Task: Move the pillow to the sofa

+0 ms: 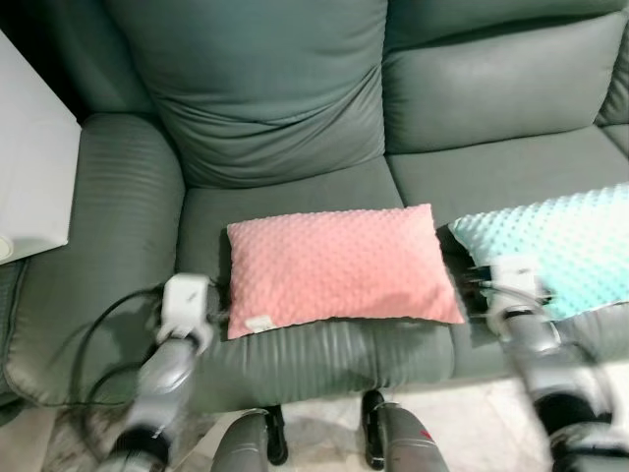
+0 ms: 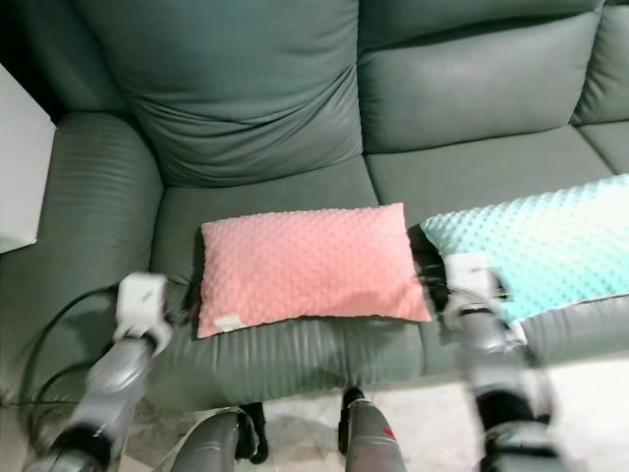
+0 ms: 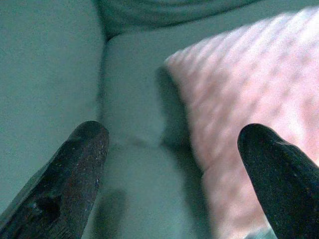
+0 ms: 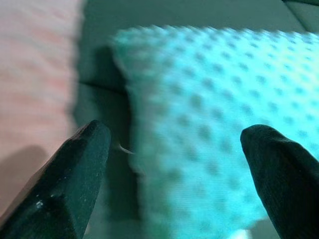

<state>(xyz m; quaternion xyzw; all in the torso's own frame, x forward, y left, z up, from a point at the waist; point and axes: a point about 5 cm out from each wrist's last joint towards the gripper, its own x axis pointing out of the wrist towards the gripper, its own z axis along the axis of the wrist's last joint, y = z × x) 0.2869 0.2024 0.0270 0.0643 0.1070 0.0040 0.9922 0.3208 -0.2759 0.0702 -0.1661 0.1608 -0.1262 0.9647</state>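
A white side table (image 1: 34,167) stands by the left armrest of the green sofa (image 1: 295,88). The left gripper (image 3: 172,164) hovers over the seat just beside the pink pillow's (image 1: 339,265) left edge, its fingers (image 3: 75,169) spread wide and holding nothing. The pink pillow lies flat on the left seat cushion. Right of it, the right gripper (image 4: 172,169) is likewise spread apart and empty, over the near corner of a teal pillow (image 1: 560,241) on the next cushion
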